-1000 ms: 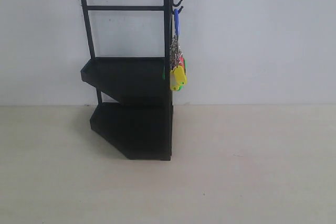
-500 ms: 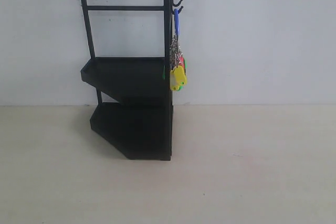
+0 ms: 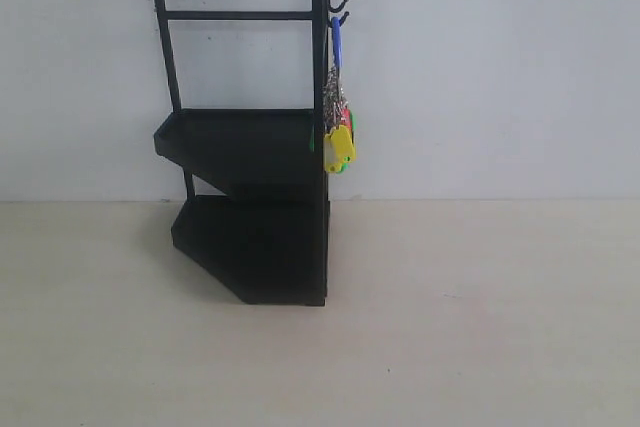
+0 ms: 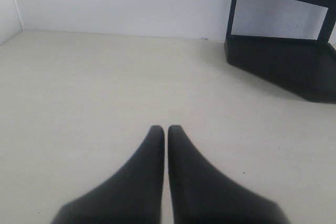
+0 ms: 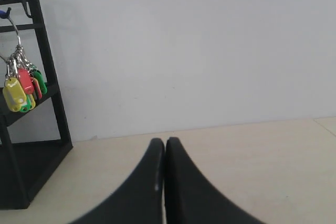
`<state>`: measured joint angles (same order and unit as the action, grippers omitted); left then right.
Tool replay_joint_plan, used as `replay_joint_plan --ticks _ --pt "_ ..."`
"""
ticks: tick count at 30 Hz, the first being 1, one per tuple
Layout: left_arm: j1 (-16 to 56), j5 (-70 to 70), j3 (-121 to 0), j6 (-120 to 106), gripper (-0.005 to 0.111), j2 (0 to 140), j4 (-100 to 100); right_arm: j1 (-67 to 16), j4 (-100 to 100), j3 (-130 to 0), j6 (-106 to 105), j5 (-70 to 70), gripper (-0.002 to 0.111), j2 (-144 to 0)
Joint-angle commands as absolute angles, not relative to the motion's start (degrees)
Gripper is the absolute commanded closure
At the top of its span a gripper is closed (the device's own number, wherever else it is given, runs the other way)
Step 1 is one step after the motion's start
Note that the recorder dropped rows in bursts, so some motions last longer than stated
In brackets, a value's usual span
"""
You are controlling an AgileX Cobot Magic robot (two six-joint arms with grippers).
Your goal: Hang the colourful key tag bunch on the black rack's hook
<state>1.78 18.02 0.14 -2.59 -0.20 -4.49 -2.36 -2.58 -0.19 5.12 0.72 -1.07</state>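
Key bunch (image 3: 338,142) hangs from rack's (image 3: 250,247) side hook (image 3: 342,16), tags dangling beside the upper tray. Left gripper (image 4: 166,129) fingers pressed together, holding nothing, over table (image 4: 79,93). Right gripper (image 5: 165,142) likewise, well apart from bunch.

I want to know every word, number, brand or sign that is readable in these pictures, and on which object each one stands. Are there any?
No text can be read in any view.
colourful key tag bunch: the tags are too small and blurred to tell whether anything is written on them.
black rack: plain black, no label or mark visible.
wall and table: no writing or sign visible.
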Motion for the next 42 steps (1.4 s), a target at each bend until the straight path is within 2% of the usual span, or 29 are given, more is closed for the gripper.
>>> replay_joint_plan --ticks 1,6,15,42 --pt "1.6 17.6 0.0 -2.6 0.102 0.0 -4.9 -2.3 -6.7 0.0 0.0 0.7 0.108 -0.7" --pt "1.6 17.6 0.0 -2.6 0.102 0.0 -4.9 -2.3 -6.7 0.0 0.0 -0.3 0.108 -0.7" --pt "1.6 17.6 0.0 -2.6 0.102 0.0 -4.9 -2.3 -6.2 0.0 -1.9 -18.9 0.108 -0.7" --pt "1.6 17.6 0.0 -2.6 0.102 0.0 -4.9 -1.7 -5.6 0.0 -1.7 -20.0 0.108 0.0"
